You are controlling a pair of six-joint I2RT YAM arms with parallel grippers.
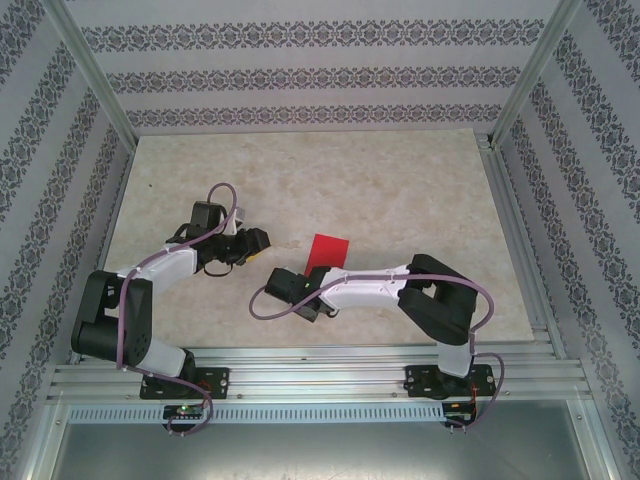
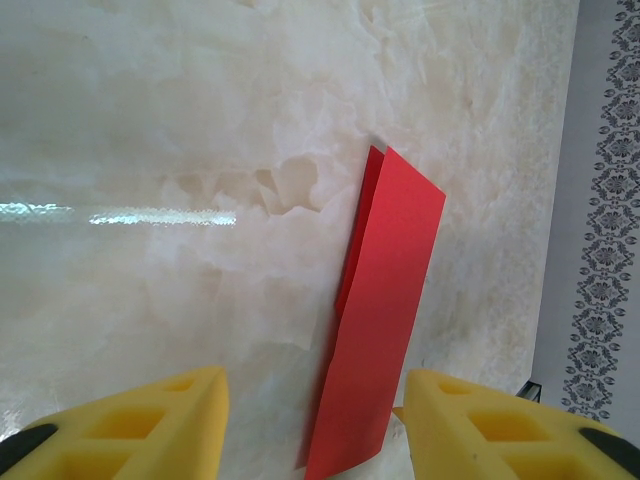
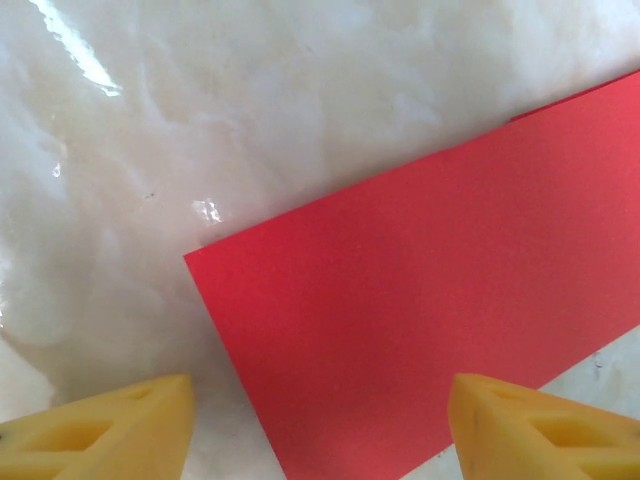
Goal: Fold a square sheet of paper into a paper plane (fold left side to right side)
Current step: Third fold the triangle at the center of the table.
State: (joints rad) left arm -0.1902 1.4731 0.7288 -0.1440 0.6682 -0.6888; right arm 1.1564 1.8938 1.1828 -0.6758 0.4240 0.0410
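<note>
Here's the paper plane [image 1: 328, 250], and at this stage it's a flat red rectangle rather than a dart, lying near the middle of the marble surface [image 1: 400, 190] between the two arms. By my reckoning the left-to-right fold is already laid and we're at the crease-setting stage, with the angled nose folds yet to come. The left end effector [image 2: 312, 410] is spread, its yellow fingers [image 2: 150, 425] hovering off to the left of the strip without pinching it. The right end effector [image 3: 320, 430] is spread too, hovering over a corner of the sheet and gripping nothing. The next move, I'd say, calls for one arm to pin the paper while the other presses along the fold or lifts a corner, and care is needed because a loose sheet on this glossy surface could slide. The top view gives the layout, with the sheet's near edge tucked behind the right wrist, but no hint of layers. The left wrist view looks down its length and shows a darker under-layer peeking out along the left edge. The right wrist view gives the broad top face and one crisp corner.
</note>
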